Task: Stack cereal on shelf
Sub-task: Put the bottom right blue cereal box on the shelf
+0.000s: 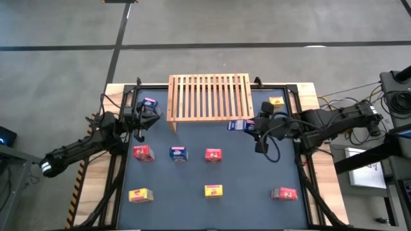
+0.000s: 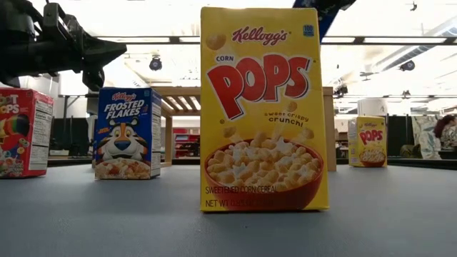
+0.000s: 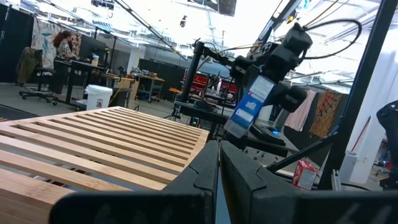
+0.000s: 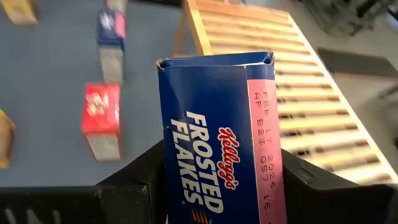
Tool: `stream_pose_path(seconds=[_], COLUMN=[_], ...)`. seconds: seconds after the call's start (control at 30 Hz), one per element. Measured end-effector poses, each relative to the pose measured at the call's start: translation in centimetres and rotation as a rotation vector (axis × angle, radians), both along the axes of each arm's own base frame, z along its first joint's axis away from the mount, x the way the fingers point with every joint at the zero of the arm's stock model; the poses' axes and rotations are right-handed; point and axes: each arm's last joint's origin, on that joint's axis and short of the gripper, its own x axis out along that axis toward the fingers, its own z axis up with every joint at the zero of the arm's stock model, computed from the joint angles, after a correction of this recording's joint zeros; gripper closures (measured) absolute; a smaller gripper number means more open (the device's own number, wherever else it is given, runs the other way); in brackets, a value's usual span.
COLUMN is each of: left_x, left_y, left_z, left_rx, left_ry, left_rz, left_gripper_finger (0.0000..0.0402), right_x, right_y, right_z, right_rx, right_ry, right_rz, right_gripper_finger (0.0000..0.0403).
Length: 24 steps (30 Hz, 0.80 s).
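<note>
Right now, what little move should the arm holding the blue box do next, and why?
Probably carry it sideways over the light wooden slatted rack. The right gripper is shut on a blue Frosted Flakes cereal box, held just off the rack's corner, not yet above the slats. The rack's top looks bare, so there seems to be room to set it down.

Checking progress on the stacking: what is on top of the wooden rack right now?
Nothing lies on the rack; the high view shows its slats bare. The right gripper holds a blue box beside its near right corner, not on it. What lies under the slats is hidden.
</note>
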Motion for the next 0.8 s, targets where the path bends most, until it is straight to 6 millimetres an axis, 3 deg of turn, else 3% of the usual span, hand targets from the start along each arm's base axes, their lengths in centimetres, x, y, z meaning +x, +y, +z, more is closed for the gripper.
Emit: stream_pose_path(seconds=[0.33, 0.8], left_x=[0.0, 0.0], left_y=[0.0, 0.0], left_z=[0.0, 0.0], left_rx=[0.0, 0.0], left_ry=[0.0, -0.001], left_rz=[0.0, 0.0], left_gripper_finger=[0.0402, 0.0402], right_x=[1.0, 2.1], right_y=[-2.3, -6.9], right_z=[1.0, 1.7], right_rx=[-0.016, 0.004], right_ry=[-0.088, -0.202], right_rz=[0.044, 0.057], right_gripper_finger=[0.0223, 0.0223])
